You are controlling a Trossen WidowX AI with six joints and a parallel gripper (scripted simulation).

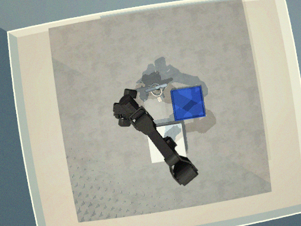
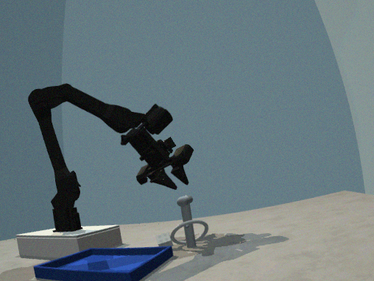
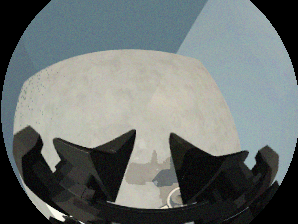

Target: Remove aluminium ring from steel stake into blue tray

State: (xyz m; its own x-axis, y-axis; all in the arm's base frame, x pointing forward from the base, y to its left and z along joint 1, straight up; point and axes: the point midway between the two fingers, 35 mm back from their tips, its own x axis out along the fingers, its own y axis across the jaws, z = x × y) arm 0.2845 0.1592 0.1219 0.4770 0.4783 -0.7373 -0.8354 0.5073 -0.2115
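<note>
The pale ring [image 1: 156, 96] [image 2: 207, 228] [image 3: 169, 196] encircles the lower part of the grey steel stake [image 2: 187, 217], under its cross-bar [image 1: 156, 87] [image 2: 185, 200]. In the exterior view the ring looks tilted. Its pale square tab [image 1: 159, 99] [image 2: 163, 239] points towards the arm's base. My gripper [image 2: 182, 186] [image 3: 152, 135] is part open and empty, in the air; from above it is left of the stake. The ring shows only partly behind a finger in the wrist view. The blue tray [image 1: 202, 102] [image 2: 82, 275] holds only shadows and lies right of the stake in the top view.
The arm's white base block [image 1: 154, 155] [image 2: 48, 248] stands near the tray, on the side of the stake where the tab points. The arm passes over it in the top view. Shadows of the arm fall around the stake and tray.
</note>
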